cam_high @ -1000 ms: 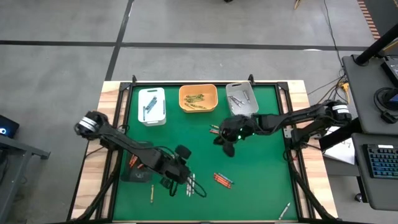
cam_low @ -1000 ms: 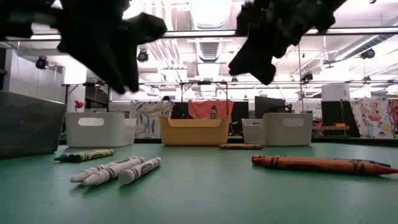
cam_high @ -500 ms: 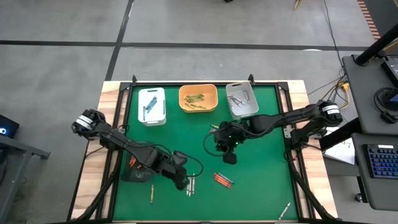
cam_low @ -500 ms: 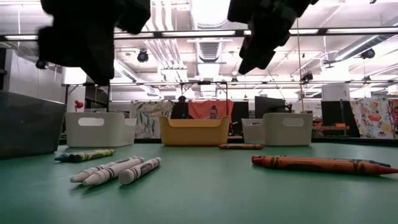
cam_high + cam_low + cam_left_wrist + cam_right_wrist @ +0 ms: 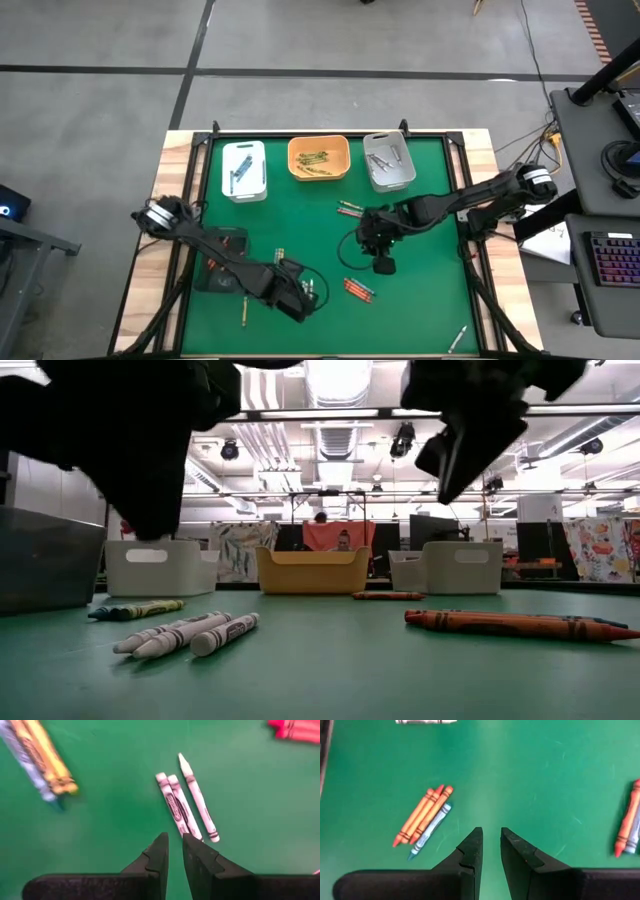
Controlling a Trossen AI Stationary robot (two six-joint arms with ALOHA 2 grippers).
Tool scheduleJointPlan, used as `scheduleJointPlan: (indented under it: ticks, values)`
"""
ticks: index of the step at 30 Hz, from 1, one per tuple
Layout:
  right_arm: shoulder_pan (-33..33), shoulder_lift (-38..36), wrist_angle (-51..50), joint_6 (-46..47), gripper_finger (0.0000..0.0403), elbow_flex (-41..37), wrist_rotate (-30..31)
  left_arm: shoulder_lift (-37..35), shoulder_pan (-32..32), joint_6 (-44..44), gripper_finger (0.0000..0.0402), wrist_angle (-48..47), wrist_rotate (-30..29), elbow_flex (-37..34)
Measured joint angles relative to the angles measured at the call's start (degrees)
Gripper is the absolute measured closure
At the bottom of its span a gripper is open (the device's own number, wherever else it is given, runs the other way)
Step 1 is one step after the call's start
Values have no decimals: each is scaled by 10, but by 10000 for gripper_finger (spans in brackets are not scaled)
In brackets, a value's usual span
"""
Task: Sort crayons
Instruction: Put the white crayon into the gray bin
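Three white crayons (image 5: 186,800) (image 5: 312,290) lie side by side on the green mat, just ahead of my left gripper (image 5: 175,845) (image 5: 297,302), which hangs above them, open by a narrow gap with nothing in it. Two yellow crayons and a blue one (image 5: 37,757) lie farther off. A cluster of orange crayons with one blue one (image 5: 425,822) (image 5: 358,290) lies flat ahead of my right gripper (image 5: 491,840) (image 5: 381,263), which is also narrowly open, empty and above the mat. In the low view both grippers are dark shapes overhead.
At the far edge stand a white tray (image 5: 244,170), an orange tray (image 5: 318,158) and a grey tray (image 5: 388,160), each holding crayons. A dark tray (image 5: 218,272) sits near the left edge. Loose crayons lie at mid-table (image 5: 350,210), near-left (image 5: 243,312) and the near-right corner (image 5: 458,338).
My left gripper has moved toward the table's near edge and a little down, rolling about a quarter turn over the white crayons. My right gripper has gone toward the near edge, closer to the orange cluster, and tipped more downward. No crayon has moved.
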Motion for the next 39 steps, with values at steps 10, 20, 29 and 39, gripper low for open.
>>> scheduleJointPlan:
  ticks: [10,20,29,39]
  values:
    - [46,-1,2,16,346,-8,61,120,-14,-9,363,-178,-29,155]
    - [48,-1,-2,12,346,-16,76,167,-17,13,333,-226,-73,232]
    - [53,-1,-2,12,346,-17,81,167,-18,11,267,-206,-89,213]
    - [53,-1,-2,12,346,-22,83,167,-19,-1,263,-168,-89,177]
